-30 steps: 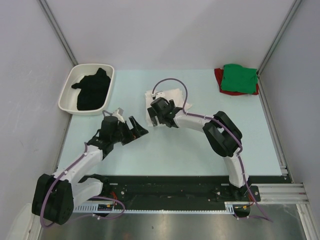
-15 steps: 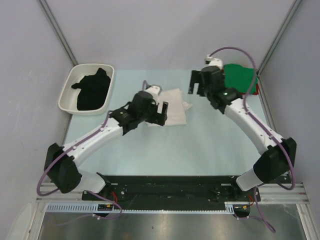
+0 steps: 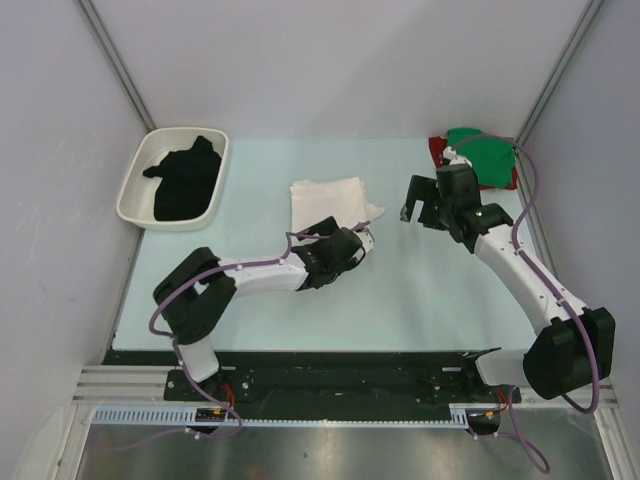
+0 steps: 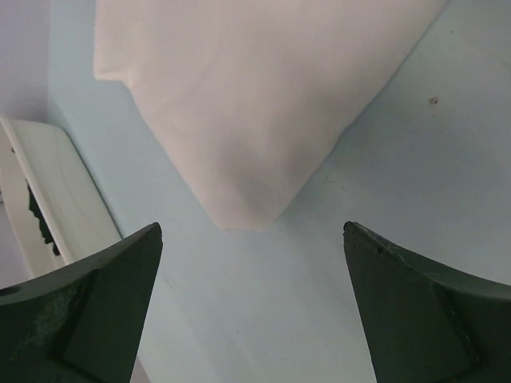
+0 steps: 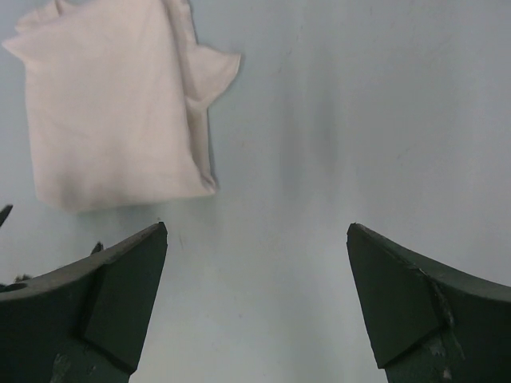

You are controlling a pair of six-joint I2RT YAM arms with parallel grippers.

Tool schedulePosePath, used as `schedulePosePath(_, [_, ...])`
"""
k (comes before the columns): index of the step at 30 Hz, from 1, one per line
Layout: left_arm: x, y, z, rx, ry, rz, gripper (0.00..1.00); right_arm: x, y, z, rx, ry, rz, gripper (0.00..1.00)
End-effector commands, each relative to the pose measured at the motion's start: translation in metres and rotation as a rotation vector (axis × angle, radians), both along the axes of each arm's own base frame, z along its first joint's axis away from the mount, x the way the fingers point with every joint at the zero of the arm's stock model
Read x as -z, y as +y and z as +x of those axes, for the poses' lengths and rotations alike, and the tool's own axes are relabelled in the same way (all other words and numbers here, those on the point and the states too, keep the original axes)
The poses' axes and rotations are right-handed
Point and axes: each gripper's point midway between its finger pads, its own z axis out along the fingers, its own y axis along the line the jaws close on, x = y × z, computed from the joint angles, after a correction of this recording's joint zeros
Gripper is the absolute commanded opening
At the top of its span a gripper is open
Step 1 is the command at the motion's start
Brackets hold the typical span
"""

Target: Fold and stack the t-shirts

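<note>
Stretching out, left tool (image 4: 251, 239) splayed near white t-shirt (image 3: 325, 200); right tool (image 5: 255, 231) splayed.

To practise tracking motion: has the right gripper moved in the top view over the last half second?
Yes. The right gripper has moved down the picture: it was level with the green t-shirt and now sits below it.

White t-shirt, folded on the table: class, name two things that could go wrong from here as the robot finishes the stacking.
1. The left gripper is open at one corner of the white t-shirt. Pinching there may lift only the top layer and undo the fold.
2. A loose flap sticks out of the shirt's side. It may drag or open further if the shirt is carried to the green t-shirt lying on the red t-shirt.
</note>
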Motion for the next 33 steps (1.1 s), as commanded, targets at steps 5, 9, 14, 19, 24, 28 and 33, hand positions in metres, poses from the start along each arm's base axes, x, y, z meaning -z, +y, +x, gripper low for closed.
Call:
schedulePosePath(5, [0.016, -0.037, 0.024, 0.13, -0.149, 0.136, 1.0, 0.014, 0.016, -0.004, -0.048, -0.001, 0.11, 1.0])
schedulePosePath(9, [0.031, -0.056, 0.016, 0.18, -0.118, 0.129, 1.0, 0.024, 0.009, -0.001, -0.034, 0.009, 0.111, 1.0])
schedulePosePath(14, [0.056, -0.063, 0.022, 0.204, -0.103, 0.178, 1.0, 0.031, 0.014, 0.002, -0.047, 0.024, 0.159, 1.0])
schedulePosePath(19, [0.086, -0.058, 0.035, 0.177, -0.036, 0.2, 0.95, 0.035, 0.017, 0.004, -0.05, 0.027, 0.175, 1.0])
schedulePosePath(24, [0.084, -0.061, 0.054, 0.148, 0.005, 0.138, 0.72, 0.043, 0.018, 0.007, -0.052, 0.039, 0.176, 1.0])
schedulePosePath(28, [0.085, -0.055, 0.06, 0.125, 0.041, 0.132, 0.17, 0.054, 0.024, 0.012, -0.057, 0.062, 0.194, 1.0])
schedulePosePath(33, [0.08, -0.052, 0.067, 0.106, 0.023, 0.128, 0.0, 0.06, 0.033, 0.021, -0.075, 0.06, 0.228, 1.0])
